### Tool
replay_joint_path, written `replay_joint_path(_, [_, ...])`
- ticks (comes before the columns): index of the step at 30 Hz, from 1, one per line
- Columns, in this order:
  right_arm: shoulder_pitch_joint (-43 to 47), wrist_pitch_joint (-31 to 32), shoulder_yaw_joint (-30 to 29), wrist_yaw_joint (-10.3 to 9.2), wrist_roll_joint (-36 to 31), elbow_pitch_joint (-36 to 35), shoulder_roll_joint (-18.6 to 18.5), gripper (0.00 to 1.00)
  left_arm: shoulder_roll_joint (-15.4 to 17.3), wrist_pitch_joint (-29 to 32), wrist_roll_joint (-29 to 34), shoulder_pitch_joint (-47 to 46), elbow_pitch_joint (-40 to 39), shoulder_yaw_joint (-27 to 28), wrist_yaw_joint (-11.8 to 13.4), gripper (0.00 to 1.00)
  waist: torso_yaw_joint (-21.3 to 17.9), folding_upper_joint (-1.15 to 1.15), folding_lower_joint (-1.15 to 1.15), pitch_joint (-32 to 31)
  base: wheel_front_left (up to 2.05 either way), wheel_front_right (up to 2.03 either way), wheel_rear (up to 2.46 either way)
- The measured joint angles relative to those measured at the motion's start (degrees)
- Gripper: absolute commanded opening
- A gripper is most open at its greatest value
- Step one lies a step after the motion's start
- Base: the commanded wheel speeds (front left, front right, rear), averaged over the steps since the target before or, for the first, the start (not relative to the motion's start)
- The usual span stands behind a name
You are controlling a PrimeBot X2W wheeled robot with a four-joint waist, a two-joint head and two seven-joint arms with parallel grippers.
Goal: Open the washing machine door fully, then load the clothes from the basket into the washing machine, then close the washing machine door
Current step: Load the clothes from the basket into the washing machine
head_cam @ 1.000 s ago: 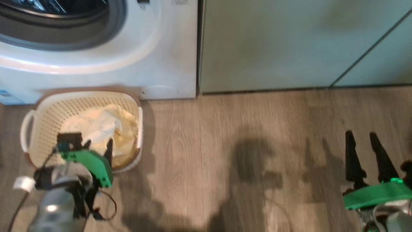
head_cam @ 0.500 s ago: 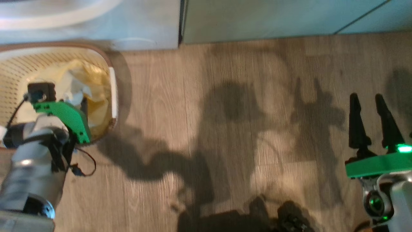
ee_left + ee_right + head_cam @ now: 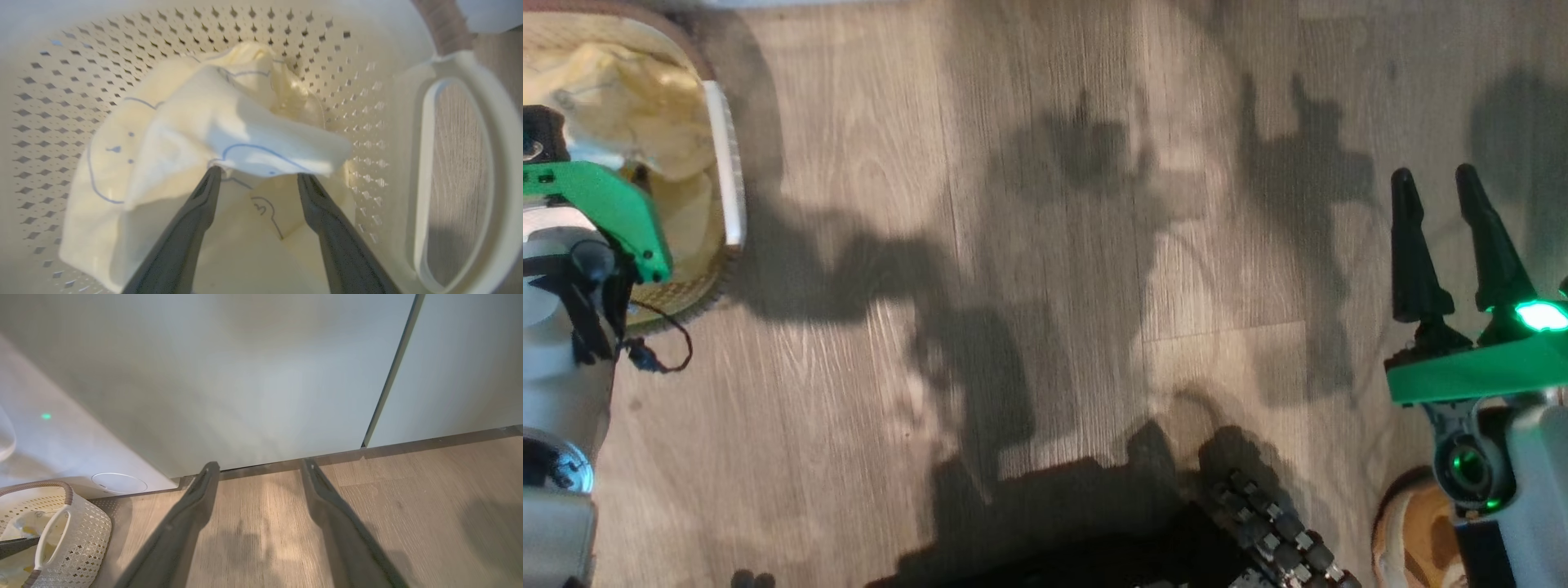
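Note:
The cream perforated basket (image 3: 723, 163) stands on the floor at the upper left, with the pale yellow clothes (image 3: 613, 77) piled in it. In the left wrist view my left gripper (image 3: 259, 177) is open inside the basket (image 3: 61, 81), its fingertips just touching a raised fold of the bear-print clothes (image 3: 204, 134). My right gripper (image 3: 1441, 204) hangs open over bare floor at the right. The right wrist view shows the right gripper (image 3: 259, 465), the washing machine (image 3: 61, 449) with its round flap (image 3: 118, 483), and the basket (image 3: 77, 535). The washing machine door is out of view.
Pale green cabinets (image 3: 245, 375) stand to the right of the machine, down to the wooden floor (image 3: 1013, 245). The basket's white side handle (image 3: 457, 163) is close to my left fingers. My dark base and a cable chain (image 3: 1274, 531) lie at the bottom edge.
The head camera has tilted down, so the machine and cabinets slid out of its top edge. My left wrist stays over the basket. The right gripper holds the same open pose.

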Motion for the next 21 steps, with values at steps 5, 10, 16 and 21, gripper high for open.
replay_joint_path(5, [-0.9,0.0,0.2,0.00,0.0,0.1,0.1,1.00,-0.1,2.0,-0.4,0.0,0.5,-0.1,-0.7,0.64,-0.3,0.00,0.00,1.7,0.00,0.00,0.00])
replay_joint_path(10, [-0.9,0.0,0.6,0.00,0.0,0.4,0.2,1.00,-0.1,0.9,-1.6,0.0,0.6,0.1,0.0,0.00,-0.1,0.00,-0.01,1.1,0.00,0.00,0.00])
replay_joint_path(16, [-0.8,0.0,0.4,0.00,0.0,0.8,0.2,1.00,-1.2,-3.2,-2.9,0.6,0.6,0.9,-0.5,0.00,0.6,0.00,-0.01,-1.4,0.00,0.00,0.00])
replay_joint_path(21, [-0.3,0.0,0.2,0.00,0.0,1.1,-0.2,1.00,-2.4,-4.8,-3.7,3.4,0.6,1.1,-1.5,0.00,1.5,0.00,-0.02,-4.4,0.00,0.00,0.00])
